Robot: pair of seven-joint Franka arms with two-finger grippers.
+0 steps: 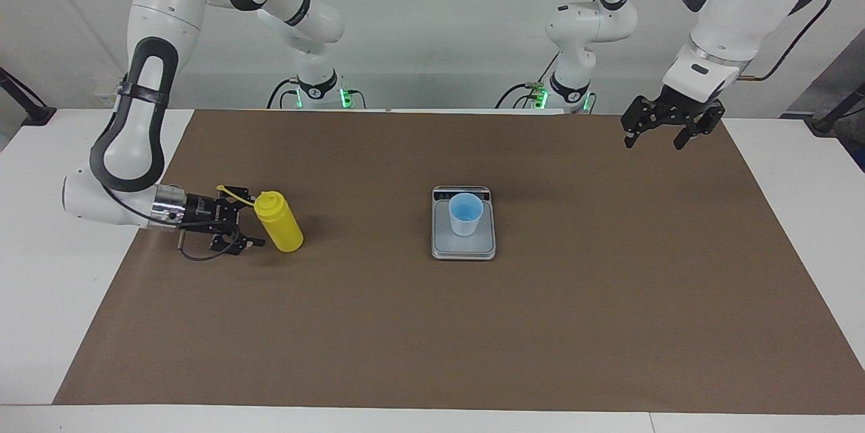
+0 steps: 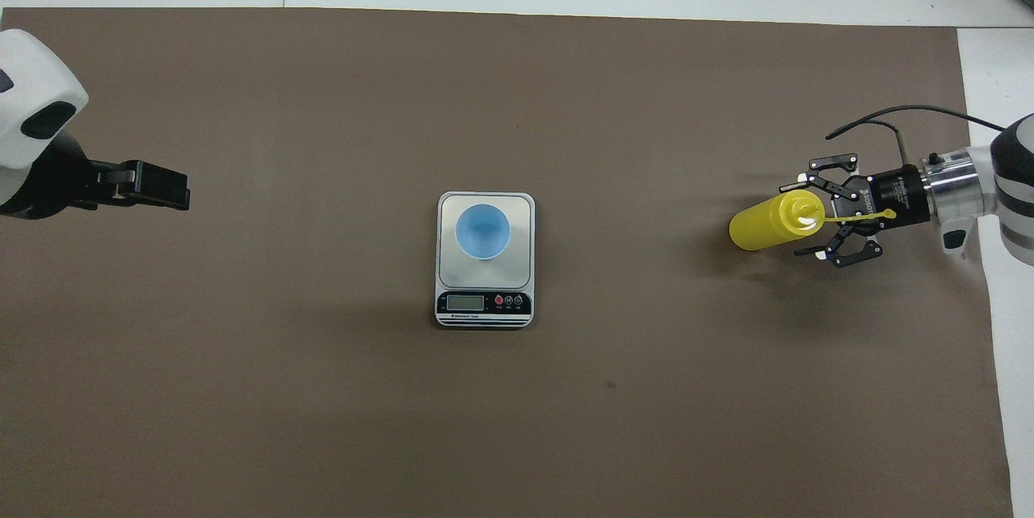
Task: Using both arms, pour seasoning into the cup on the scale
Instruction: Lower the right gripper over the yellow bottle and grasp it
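my right jaws (image 1: 249, 224) gape apart, the upright seasoning bottle (image 1: 278, 221) standing just ahead of their tips.

White table (image 1: 40, 271), brown mat (image 1: 432, 325) over most of top; plain white wall (image 1: 432, 21).

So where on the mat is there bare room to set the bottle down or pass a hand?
Bare mat lies between the scale and the waiting left gripper, and between scale and yellow bottle. It is crowded only at the bottle, where the open right gripper sits beside it. The cup covers only part of the scale's plate.
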